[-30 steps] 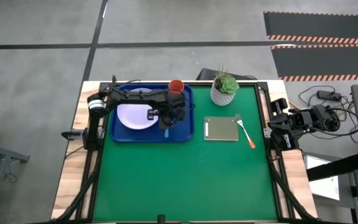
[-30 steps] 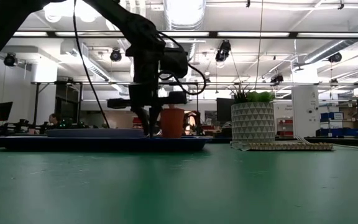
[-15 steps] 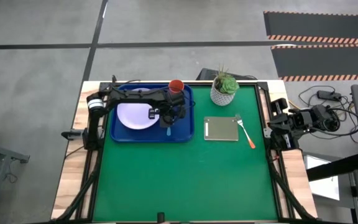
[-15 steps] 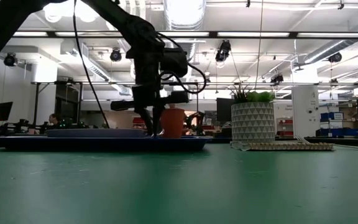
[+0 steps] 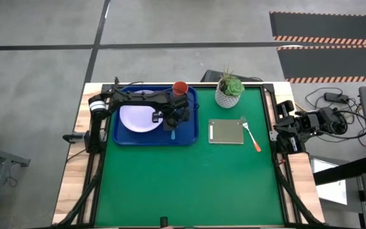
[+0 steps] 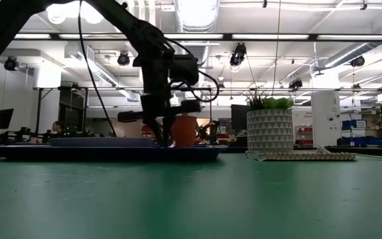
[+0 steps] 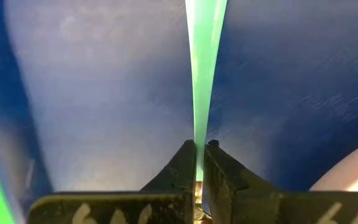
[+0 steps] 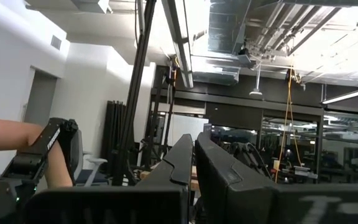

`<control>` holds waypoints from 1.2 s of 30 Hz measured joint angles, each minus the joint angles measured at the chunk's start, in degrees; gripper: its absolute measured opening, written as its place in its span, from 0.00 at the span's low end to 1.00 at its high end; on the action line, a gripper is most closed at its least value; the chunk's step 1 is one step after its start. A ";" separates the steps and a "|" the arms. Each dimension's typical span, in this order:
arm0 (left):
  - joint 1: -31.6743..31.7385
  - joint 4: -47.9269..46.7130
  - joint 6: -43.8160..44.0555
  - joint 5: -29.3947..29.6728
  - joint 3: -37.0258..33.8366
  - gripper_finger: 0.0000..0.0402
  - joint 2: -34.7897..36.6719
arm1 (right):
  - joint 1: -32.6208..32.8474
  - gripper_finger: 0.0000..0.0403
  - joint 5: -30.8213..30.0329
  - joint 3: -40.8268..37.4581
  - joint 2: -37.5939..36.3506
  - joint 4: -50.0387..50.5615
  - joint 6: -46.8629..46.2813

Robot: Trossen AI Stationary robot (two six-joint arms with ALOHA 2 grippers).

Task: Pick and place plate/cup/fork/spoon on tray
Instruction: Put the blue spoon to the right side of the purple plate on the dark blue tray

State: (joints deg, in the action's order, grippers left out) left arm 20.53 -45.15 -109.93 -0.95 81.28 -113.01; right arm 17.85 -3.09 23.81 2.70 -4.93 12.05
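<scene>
Left gripper (image 5: 170,124) low over tray (image 5: 189,137), jaws pinched on spoon (image 5: 171,133) beside plate (image 5: 135,118). Right gripper (image 8: 194,155) parked off tabletop, jaws closed, empty.

No legible txt, partial digits on left wrist mount (image 7: 104,211), unreadable

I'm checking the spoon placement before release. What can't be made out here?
- The spoon's bowl: high view, under the left gripper; left wrist view, behind its fingers.
- Whether the spoon touches the tray floor: low view, the rim blocks it.
- The fork's tines: high view, too small.
- Table from the right gripper, parked at the right edge: its wrist view shows only the room.
</scene>
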 joint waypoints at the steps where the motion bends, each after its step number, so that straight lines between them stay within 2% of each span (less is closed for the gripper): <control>1: 0.00 0.08 0.00 0.00 -0.47 0.00 0.00 | 0.00 0.02 0.00 0.00 0.00 0.00 0.04; 10: 0.02 3.10 0.00 -0.01 -2.29 0.00 0.00 | 0.00 0.02 0.00 0.00 0.00 0.00 0.13; 18: 0.04 6.97 0.00 0.02 -2.30 0.06 -0.22 | 0.00 0.02 0.00 0.00 0.00 0.00 0.13; 29: 0.02 7.18 0.00 0.08 -2.30 0.07 -0.18 | 0.00 0.02 0.00 -0.02 0.00 0.02 0.11; 36: -0.99 7.33 0.02 3.44 -2.30 0.07 1.79 | 0.00 0.02 0.00 -0.02 0.00 0.07 -0.07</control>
State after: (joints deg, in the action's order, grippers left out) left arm 19.55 -37.82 -109.91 2.49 78.98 -111.22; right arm 17.85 -3.09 23.79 2.70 -4.86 11.99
